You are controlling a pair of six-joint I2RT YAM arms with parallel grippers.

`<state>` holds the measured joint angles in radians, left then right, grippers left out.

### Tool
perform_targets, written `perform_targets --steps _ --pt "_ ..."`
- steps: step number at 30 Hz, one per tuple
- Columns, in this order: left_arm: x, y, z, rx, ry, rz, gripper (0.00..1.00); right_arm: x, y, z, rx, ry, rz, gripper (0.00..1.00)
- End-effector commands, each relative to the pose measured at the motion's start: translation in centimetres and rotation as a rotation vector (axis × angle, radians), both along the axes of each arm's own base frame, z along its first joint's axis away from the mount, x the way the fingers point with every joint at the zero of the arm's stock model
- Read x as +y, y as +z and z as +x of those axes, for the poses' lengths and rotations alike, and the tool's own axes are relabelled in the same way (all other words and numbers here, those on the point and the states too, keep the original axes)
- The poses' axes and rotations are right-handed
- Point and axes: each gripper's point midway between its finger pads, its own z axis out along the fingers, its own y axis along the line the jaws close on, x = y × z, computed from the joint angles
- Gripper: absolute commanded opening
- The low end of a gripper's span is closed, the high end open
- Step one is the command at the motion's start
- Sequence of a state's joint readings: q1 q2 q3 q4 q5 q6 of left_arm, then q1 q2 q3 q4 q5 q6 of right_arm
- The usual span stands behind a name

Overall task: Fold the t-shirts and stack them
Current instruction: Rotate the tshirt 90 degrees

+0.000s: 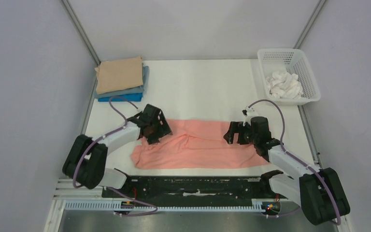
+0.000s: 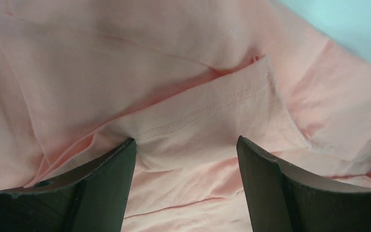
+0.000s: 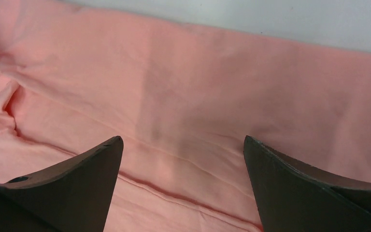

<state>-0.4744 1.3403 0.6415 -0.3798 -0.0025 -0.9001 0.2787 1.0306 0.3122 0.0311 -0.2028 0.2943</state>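
Salmon-pink t-shirt (image 1: 198,145), soft, creased (a long band); left gripper (image 2: 186,140) and right gripper (image 3: 182,137), jaws spread above it

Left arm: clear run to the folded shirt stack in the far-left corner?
Likely yes. The left gripper is open above the salmon-pink shirt, gripping nothing, and only bare table separates it from the folded stack. The stretch looks moderate, though I can't confirm reach.
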Motion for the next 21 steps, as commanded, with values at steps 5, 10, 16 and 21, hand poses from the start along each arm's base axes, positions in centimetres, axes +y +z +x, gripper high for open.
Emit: perform_targets --steps 5,10,16,21 --pt "-2.9 -3.7 11.0 0.087 -0.027 0.056 0.84 1.2 -0.3 1.1 -0.029 0.057 0.028 0.98" --pt "-6.2 -4.4 17.9 0.152 -0.091 -0.009 0.84 1.6 -2.6 -1.7 0.088 0.103 0.05 0.98" --pt "-8.3 -4.5 22.1 0.15 -0.103 -0.056 0.85 3.7 -4.1 -8.0 0.239 0.254 0.109 0.98" --pt "-10.4 -4.1 23.7 0.144 -0.126 -0.14 0.85 7.1 -4.1 -12.8 0.245 0.493 0.097 0.98"
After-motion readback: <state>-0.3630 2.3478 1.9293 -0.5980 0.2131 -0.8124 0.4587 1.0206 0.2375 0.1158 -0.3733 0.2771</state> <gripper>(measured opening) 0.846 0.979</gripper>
